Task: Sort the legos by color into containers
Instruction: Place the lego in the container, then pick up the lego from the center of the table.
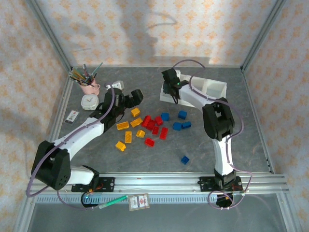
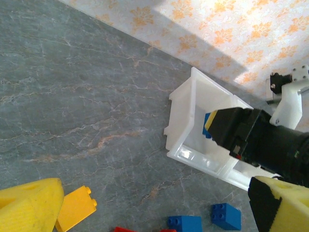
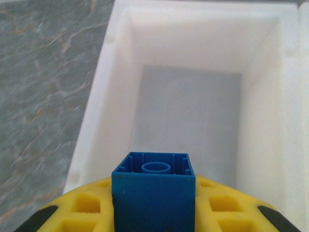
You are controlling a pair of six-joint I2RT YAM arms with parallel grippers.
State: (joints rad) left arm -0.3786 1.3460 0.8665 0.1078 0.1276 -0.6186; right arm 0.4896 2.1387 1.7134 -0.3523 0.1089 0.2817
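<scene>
One blue brick (image 3: pixel 153 191) is pinched between the right gripper's (image 1: pixel 170 87) yellow jaws. It hangs above the left end compartment of the white tray (image 1: pixel 215 88), presumably so that it drops inside the walls rather than onto a rim. That arm reaches far and leftward from its base, elbow raised and wrist tipped down over the compartment. The left gripper (image 1: pixel 135 96) hovers with jaws spread above the yellow bricks (image 1: pixel 129 126), likely staged for its own pick. The other legos lie loose on the table (image 1: pixel 231 145): red ones (image 1: pixel 152 124) clustered, blue ones (image 1: pixel 181 121) to their right, apart from the tray.
</scene>
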